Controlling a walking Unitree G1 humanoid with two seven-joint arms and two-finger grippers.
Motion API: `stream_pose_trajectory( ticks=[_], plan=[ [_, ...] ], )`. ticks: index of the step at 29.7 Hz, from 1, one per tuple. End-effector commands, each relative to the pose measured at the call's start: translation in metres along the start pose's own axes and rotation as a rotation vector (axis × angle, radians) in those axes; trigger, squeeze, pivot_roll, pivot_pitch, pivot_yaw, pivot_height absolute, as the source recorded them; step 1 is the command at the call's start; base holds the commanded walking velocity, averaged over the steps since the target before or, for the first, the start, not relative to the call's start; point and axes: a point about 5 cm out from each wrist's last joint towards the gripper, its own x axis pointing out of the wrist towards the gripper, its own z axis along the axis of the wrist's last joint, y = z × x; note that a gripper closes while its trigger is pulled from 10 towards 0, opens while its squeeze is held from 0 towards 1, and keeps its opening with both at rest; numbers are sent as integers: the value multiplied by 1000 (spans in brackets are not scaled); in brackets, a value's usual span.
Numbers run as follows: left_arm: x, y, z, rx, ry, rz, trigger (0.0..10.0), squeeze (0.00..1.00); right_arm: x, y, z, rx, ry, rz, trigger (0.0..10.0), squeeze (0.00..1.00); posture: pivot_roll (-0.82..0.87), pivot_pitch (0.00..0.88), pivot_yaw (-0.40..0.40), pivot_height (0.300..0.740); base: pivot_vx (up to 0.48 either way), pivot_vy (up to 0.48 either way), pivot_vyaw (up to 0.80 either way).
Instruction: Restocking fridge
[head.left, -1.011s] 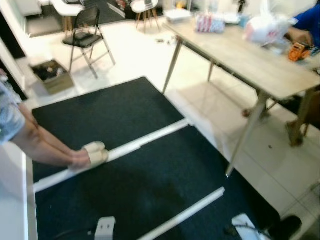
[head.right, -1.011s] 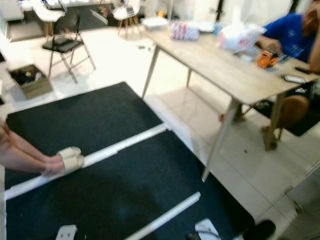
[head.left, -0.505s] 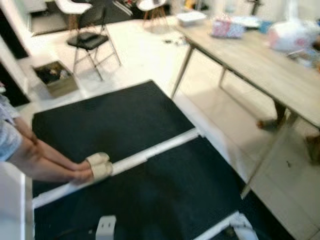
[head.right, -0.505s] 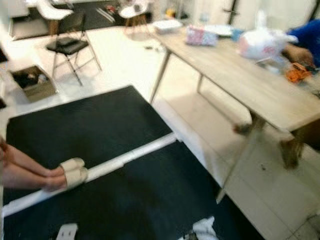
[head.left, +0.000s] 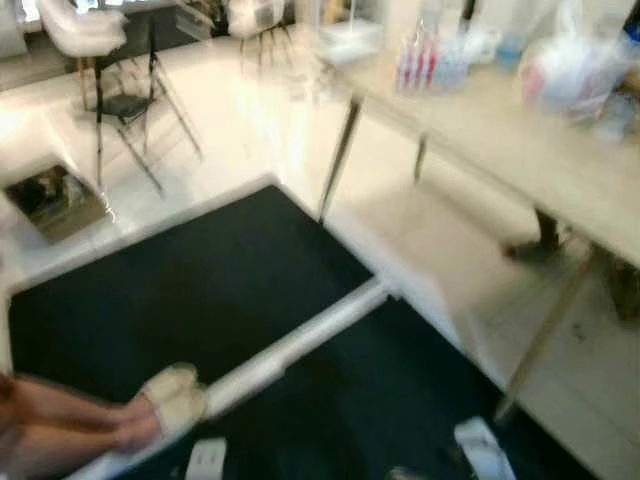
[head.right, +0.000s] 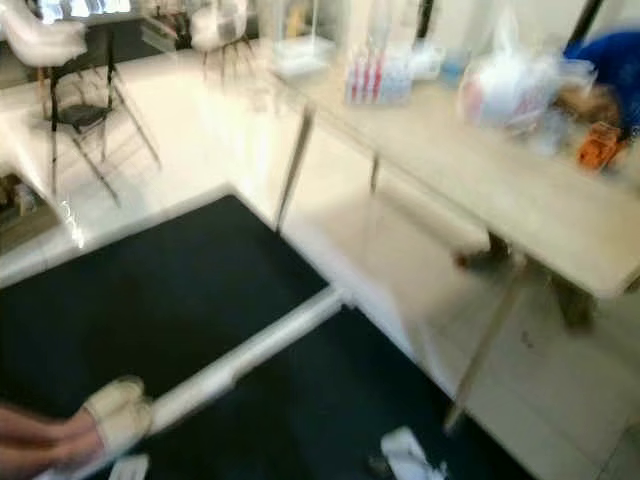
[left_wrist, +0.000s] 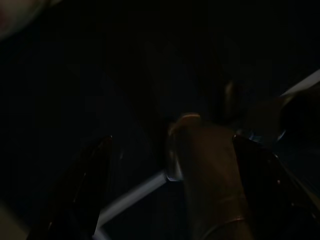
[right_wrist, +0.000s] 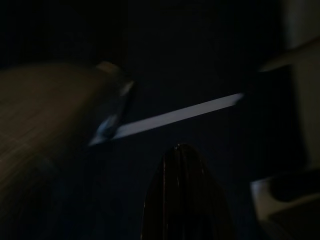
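The head views are blurred. They look down on a black mat (head.left: 190, 300) laid over a pale tiled floor (head.left: 250, 120), with a white bar (head.left: 290, 345) running slantwise across it. At the bar's lower left end lies a beige slipper (head.left: 172, 395) on a person's foot, the bare leg (head.left: 50, 430) reaching in from the left edge. To the right stands a long light wooden table (head.right: 480, 170) on slim legs; on it are a pack of pink-and-white bottles (head.right: 378, 75), a white plastic bag (head.right: 505, 85) and a small orange thing (head.right: 600, 142), and a person's blue sleeve (head.right: 610, 60) shows at the far end. Beyond the mat a black folding chair (head.left: 125, 105) and white chairs stand on the floor, with a cardboard box (head.left: 50, 195) near the mat's far left corner. No fridge or goods for it can be made out. The left wrist view is very dark: two dark fingers wide apart over the dark mat, a brownish thing between them, and a pale streak; the left gripper is open. The right wrist view is equally dark, with two black fingers together and a pale streak of bar (right_wrist: 175, 117); the right gripper is closed.
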Motion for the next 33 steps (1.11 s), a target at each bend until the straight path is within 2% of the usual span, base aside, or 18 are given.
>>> stream_pose_trajectory(
  ticks=[1, 3, 15, 18, 22, 30, 33],
  plan=[
    [-3, 4, -10, -15, 28, 16, 10000, 0, 1, 5, 2, 12, -8, 9, 10000, 0, -61, 0, 8, 740, 480, 0, -775],
    [-3, 5, -11, -16, 29, 18, 10000, 0, 1, 6, 2, 16, -9, 9, 10000, 0, -57, 0, 7, 740, 480, 0, -775],
    [-4, 8, -12, -30, 29, 28, 10000, 0, 2, 8, 5, 28, -22, 8, 10000, 0, -53, 0, 12, 740, 480, 0, 0],
    [-4, 9, -11, -33, 26, 30, 10000, 0, 3, 13, 9, 64, -55, 60, 10000, 0, -48, 0, 12, 740, 480, 0, 0],
    [-4, 9, -10, -36, 22, 31, 10000, 0, 3, 16, 10, 61, -64, 88, 10000, 0, -46, 0, 13, 740, 480, 0, 0],
    [-4, 9, -9, -37, 19, 31, 10000, 0, 3, 16, 11, 61, -68, 92, 10000, 0, -46, 0, 12, 740, 480, 0, 739],
    [-4, 9, -9, -39, 19, 30, 10000, 0, 3, 15, 10, 73, -64, 75, 10000, 0, -46, 0, 12, 740, 480, 0, 0]
  ],
)
